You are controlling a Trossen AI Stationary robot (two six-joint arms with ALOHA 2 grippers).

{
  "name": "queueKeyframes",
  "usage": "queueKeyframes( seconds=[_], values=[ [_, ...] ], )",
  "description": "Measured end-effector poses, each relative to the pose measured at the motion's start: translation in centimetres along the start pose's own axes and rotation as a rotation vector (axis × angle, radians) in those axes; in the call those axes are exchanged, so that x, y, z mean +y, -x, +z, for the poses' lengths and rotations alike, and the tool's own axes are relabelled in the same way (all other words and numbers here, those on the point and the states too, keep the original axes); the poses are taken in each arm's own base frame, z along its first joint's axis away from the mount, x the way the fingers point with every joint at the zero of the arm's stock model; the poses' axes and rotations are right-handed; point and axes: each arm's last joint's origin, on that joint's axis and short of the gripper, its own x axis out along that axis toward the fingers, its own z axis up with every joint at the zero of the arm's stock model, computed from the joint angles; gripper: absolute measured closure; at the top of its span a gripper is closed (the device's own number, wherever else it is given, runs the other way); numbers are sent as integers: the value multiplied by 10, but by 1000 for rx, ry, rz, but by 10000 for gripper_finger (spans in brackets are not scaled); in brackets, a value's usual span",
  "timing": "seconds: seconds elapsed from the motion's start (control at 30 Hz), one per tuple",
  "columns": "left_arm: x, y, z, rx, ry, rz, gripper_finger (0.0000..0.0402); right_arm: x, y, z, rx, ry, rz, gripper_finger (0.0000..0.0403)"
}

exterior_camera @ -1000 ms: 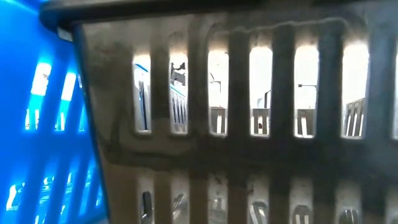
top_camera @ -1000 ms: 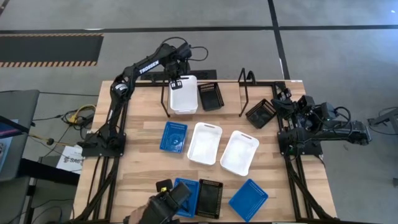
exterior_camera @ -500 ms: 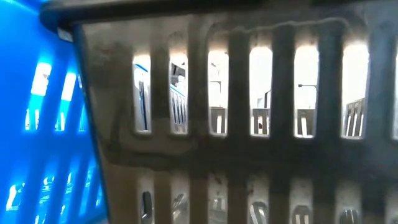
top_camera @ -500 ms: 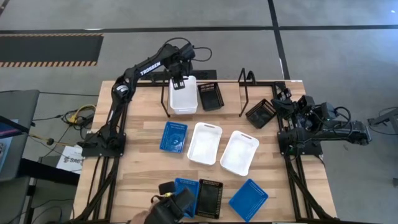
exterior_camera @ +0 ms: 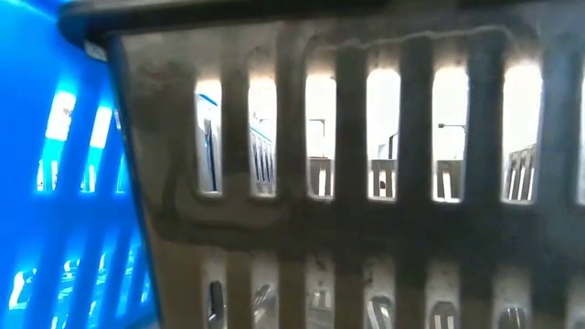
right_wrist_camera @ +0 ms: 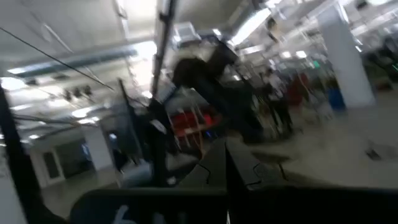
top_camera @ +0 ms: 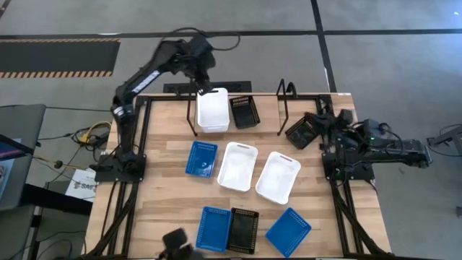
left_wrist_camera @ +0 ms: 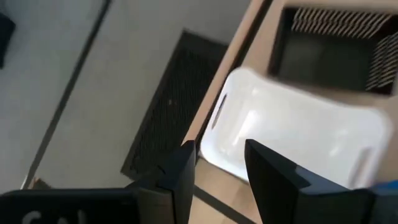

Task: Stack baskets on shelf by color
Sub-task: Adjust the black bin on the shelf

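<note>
Fingers, left gripper [left_wrist_camera: 217, 171]: parted, empty, above far table edge.
Fingers, right gripper [top_camera: 323, 123]: shut.
White basket [top_camera: 213, 110]: smooth plastic, rounded rectangle, on wire shelf [top_camera: 285, 97].

No text, label or number is legible.

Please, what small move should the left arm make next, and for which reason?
Probably it should swing back over the table toward the nearer white basket. The left hand is open and empty beyond the table's far edge, and one white basket on the shelf already sits between the dividers. Two white baskets lie loose mid-table, so one of them likely goes on top. The right hand is moving high above the table near a black basket.
</note>
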Motion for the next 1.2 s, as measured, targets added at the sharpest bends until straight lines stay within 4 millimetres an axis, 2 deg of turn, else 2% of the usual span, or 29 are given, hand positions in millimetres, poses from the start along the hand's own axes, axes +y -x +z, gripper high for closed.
queueKeyframes(
  seconds=[0.17, 0.33, 0.47, 0.63, 0.83, 0.97, 1.2],
  values=[
    [-14, 61, -13, -142, 32, 2, 274, -1, -17, -19, 128, -45, -67, 400],
    [-27, 106, -29, -232, 57, 1, 274, 10, -53, -14, 271, 0, -118, 401],
    [-39, 124, -42, -217, 68, 4, 274, 17, -90, 0, 489, 80, -223, 401],
    [-51, 131, -53, -159, 83, 49, 274, 13, -138, 5, 783, 182, -388, 402],
    [-71, 125, -58, -120, -6, 23, 274, -12, -185, -12, 1039, 249, -552, 402],
    [-81, 116, -63, -78, -49, 20, 274, -33, -202, -33, 1156, 225, -594, 402],
    [-84, 105, -81, -4, -61, 25, 274, -69, -212, -67, 1288, 121, -646, 402]
  ],
)
